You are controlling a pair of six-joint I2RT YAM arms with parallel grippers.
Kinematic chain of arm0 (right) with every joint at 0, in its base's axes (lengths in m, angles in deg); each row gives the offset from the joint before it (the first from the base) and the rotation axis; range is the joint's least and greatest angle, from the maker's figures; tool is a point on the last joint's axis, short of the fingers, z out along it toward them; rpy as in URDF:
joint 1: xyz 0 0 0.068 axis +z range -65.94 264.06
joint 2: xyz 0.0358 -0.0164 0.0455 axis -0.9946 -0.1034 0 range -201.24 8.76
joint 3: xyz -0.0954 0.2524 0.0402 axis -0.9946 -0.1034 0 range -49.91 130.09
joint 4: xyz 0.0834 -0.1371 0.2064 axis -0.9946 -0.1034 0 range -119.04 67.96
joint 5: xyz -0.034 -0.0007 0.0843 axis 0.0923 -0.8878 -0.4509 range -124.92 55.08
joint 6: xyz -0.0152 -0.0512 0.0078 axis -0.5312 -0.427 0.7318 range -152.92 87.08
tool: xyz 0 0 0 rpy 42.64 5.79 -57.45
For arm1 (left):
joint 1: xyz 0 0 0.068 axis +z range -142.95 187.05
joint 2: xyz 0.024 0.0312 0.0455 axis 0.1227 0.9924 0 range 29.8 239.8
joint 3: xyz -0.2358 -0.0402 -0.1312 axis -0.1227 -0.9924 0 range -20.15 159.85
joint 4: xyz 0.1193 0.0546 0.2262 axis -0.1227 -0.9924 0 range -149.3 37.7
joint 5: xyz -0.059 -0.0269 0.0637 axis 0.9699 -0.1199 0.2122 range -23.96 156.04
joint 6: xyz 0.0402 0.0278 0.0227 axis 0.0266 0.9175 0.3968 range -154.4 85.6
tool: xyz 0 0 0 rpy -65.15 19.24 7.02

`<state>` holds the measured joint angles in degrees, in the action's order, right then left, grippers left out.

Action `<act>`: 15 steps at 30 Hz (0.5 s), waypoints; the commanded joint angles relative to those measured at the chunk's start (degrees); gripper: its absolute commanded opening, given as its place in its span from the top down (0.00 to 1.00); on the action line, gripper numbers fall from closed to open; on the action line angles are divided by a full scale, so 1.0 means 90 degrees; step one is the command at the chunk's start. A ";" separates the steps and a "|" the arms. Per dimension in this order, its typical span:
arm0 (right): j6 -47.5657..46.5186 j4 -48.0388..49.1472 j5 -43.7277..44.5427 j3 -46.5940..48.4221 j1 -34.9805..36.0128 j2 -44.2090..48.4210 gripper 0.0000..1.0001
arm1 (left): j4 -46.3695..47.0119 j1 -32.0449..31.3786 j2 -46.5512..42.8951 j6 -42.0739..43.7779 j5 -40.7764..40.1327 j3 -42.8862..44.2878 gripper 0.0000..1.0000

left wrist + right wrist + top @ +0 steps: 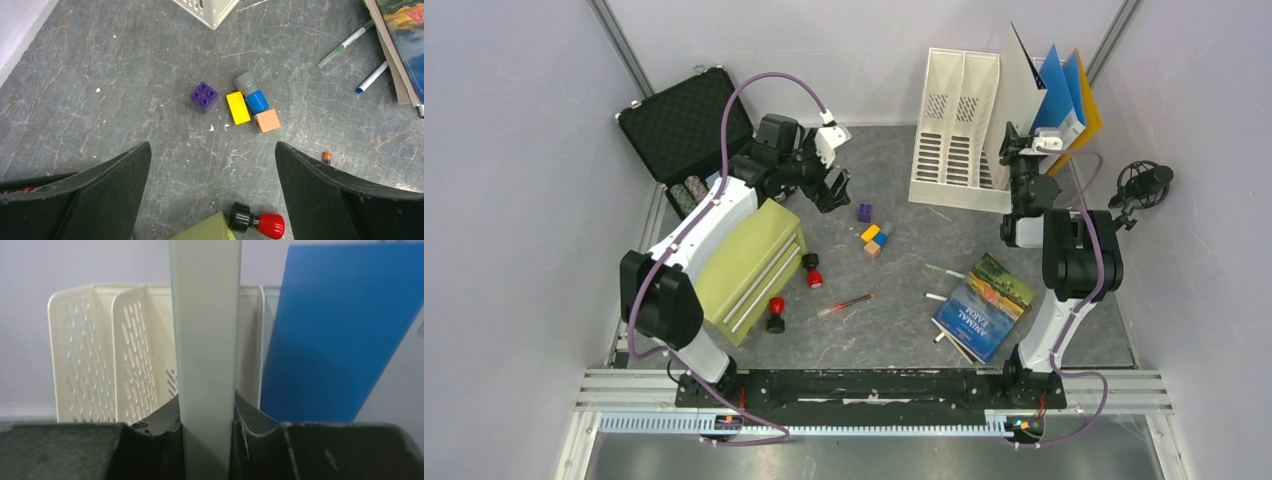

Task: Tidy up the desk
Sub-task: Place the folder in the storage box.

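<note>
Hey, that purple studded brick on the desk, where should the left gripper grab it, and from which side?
I'd grip its two flat side walls from straight above: the purple brick sits studs up on the desk, clear of the yellow block, so both walls look free.

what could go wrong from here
1. The white folder is clamped at one end only by the right end effector; it could pivot or slip.
2. It may snag on a divider of the file rack, or knock the blue folder beside it.
3. The open left end effector hovers near the loose blocks and might scatter them if it comes down among them.
</note>
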<state>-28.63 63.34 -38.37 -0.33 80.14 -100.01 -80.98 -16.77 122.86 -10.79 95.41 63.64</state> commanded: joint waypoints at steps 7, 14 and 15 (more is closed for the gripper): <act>-0.0374 0.2254 0.0319 -0.1106 -0.0004 -0.0091 1.00 | -0.0050 0.0009 0.0075 -0.0243 0.0300 0.0322 0.00; -0.0893 0.1851 0.0915 -0.1725 0.0006 0.0234 0.87 | -0.0045 0.0002 0.0042 -0.0283 0.0380 0.0309 0.00; -0.0930 0.1686 0.0963 -0.1748 0.0006 0.0279 0.83 | -0.0050 0.0001 0.0039 -0.0304 0.0394 0.0314 0.00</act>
<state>-32.21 64.13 -33.78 -13.23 80.38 -99.62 -81.42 -16.77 123.08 -11.27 96.72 63.97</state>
